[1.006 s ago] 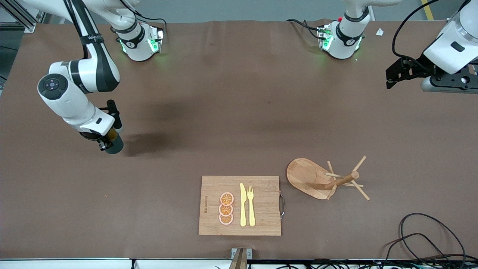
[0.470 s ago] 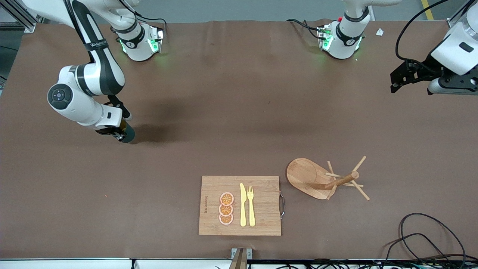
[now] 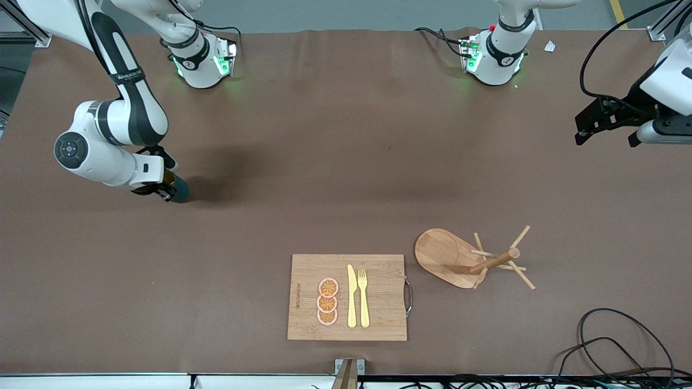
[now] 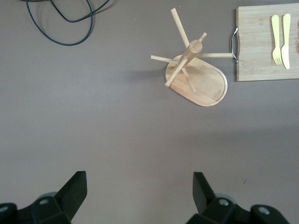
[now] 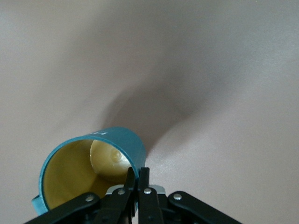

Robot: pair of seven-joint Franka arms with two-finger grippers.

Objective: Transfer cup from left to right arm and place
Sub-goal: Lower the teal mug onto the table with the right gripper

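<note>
The cup [image 3: 180, 189] is a dark teal mug with a mustard inside, tilted, at the right arm's end of the table. My right gripper [image 3: 168, 193] is shut on its rim. In the right wrist view the cup [image 5: 93, 161] shows its yellow inside, and my right gripper [image 5: 138, 175] pinches the wall, one finger inside and one outside. I cannot tell whether the cup touches the table. My left gripper [image 3: 605, 132] is open and empty, high over the left arm's end of the table. In the left wrist view my left gripper [image 4: 139, 184] holds nothing.
A wooden cutting board [image 3: 378, 319] with a yellow knife, a fork and orange slices lies near the front camera. A wooden mug tree [image 3: 476, 259] stands beside it, also in the left wrist view [image 4: 194, 70]. Black cables [image 3: 621, 346] lie at the corner.
My right arm has carried the cup a little farther from the front camera, then shifted slightly toward its own end. My left arm has drifted outward toward its end of the table.
</note>
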